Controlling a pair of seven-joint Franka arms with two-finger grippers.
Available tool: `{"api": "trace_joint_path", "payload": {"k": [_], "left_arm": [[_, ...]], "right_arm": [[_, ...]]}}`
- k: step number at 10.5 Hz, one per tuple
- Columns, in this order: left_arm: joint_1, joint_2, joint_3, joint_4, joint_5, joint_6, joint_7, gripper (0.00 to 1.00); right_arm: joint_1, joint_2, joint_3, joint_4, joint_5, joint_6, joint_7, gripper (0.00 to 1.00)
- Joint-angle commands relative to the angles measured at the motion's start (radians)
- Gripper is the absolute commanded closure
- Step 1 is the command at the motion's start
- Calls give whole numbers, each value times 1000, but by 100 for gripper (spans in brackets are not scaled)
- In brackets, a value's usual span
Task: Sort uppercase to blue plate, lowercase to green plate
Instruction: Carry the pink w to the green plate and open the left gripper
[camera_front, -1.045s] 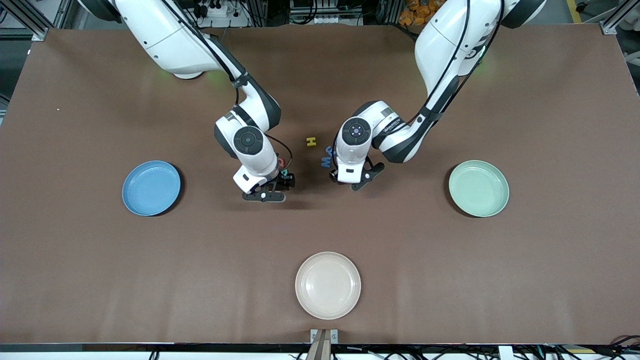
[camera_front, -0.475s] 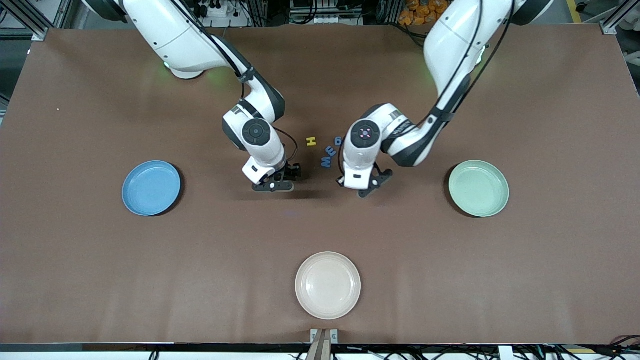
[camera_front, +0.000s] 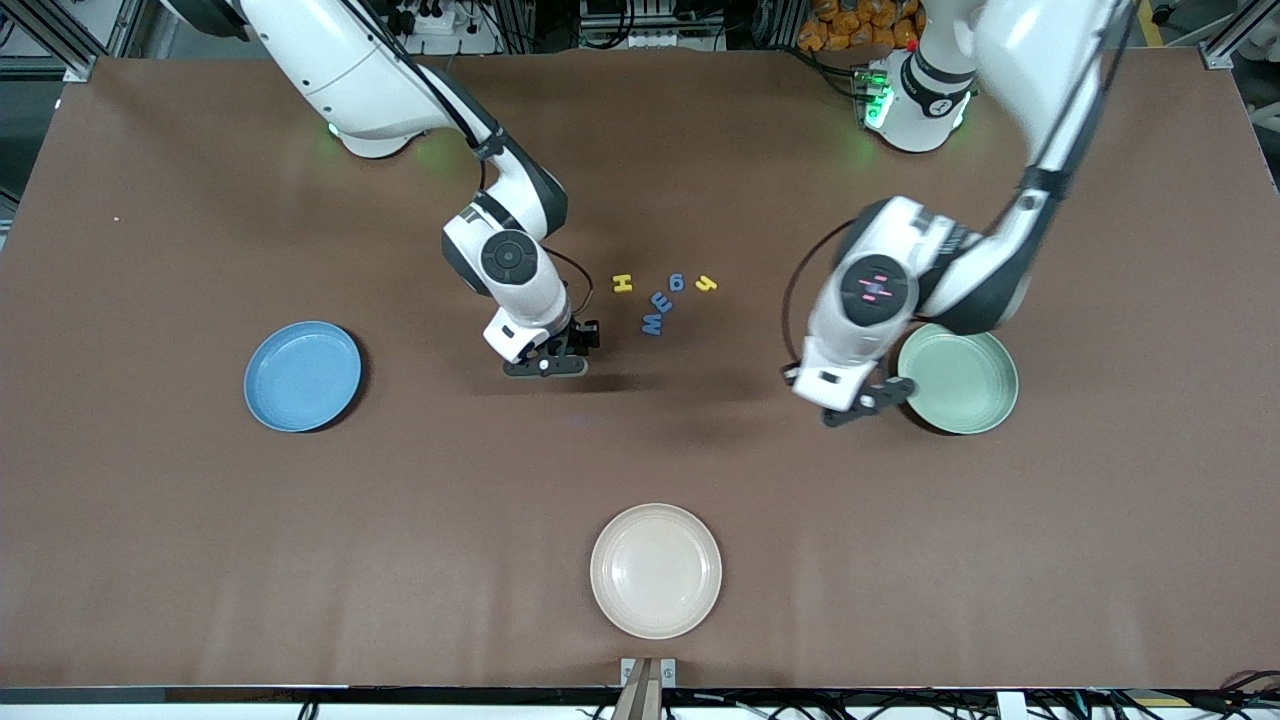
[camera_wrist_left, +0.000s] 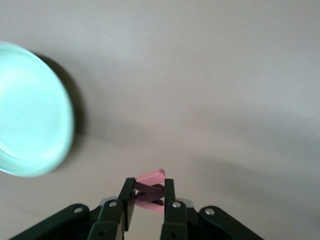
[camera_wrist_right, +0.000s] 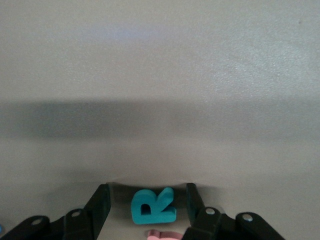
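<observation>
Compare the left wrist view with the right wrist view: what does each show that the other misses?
Only the left wrist view: the round pale mint-green plate at one edge, and a small pink foam letter pinched in the left tool, its shape unreadable.
Only the right wrist view: a flat green foam letter R lying on the table between the open fingers of the right tool, touching neither.
Both: bare brown table and each arm's own black fingers.

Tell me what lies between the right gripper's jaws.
In the right wrist view, the green R lies flat on the table between the open jaws of the right gripper, touching neither. A pink piece peeks in beside it.
</observation>
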Motion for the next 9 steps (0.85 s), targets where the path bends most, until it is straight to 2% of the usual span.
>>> {"api": "trace_joint_path", "payload": {"k": [1, 3, 4, 5, 7, 8, 9], "left_arm": [[139, -38, -20, -31, 5, -62, 338, 100], [219, -34, -8, -41, 13, -76, 579, 100], [241, -28, 27, -54, 19, -64, 676, 100], [244, -11, 62, -63, 19, -50, 751, 100], [244, 3, 81, -148, 16, 31, 764, 100], [244, 3, 84, -184, 16, 75, 764, 83], [244, 6, 86, -189, 16, 79, 763, 54]], "right_arm": [[-51, -31, 35, -69, -4, 40, -26, 42], [-49, -31, 35, -69, -4, 40, -24, 43], [-45, -31, 37, -68, -4, 33, -20, 44], [-44, -31, 41, -68, -4, 29, -18, 50], [-51, -31, 52, -66, -4, 28, -18, 56], [-51, -33, 54, -66, -4, 23, -18, 59], [-51, -33, 54, -64, -4, 22, -18, 64]]}}
